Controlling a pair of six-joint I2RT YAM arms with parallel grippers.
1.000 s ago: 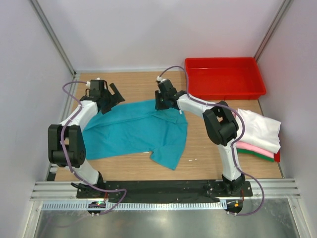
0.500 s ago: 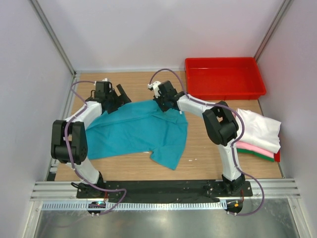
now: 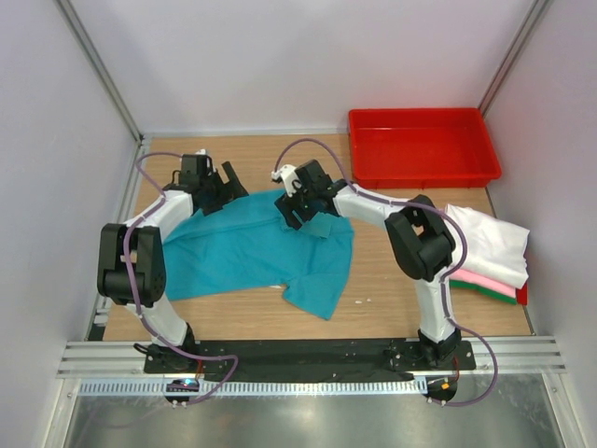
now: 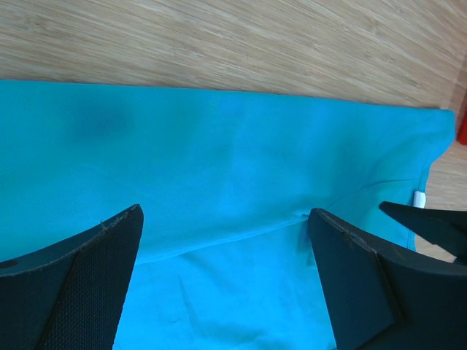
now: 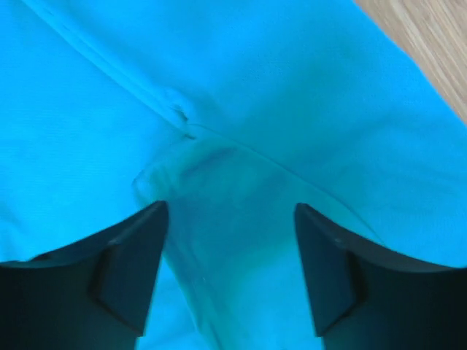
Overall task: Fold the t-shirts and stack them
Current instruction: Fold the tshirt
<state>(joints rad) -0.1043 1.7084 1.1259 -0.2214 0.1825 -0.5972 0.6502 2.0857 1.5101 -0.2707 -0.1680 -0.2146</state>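
The teal t-shirt (image 3: 252,247) lies partly folded across the left and middle of the desk (image 3: 382,280), its far edge straight against the wood, one part jutting toward the near edge and a small flap turned over near its far right corner, where a white neck label (image 4: 418,198) shows. At the desk's right edge folded shirts are stacked: the white t-shirt (image 3: 485,241) on top, the pink t-shirt (image 3: 478,281) beneath, the green t-shirt (image 3: 499,293) lowest
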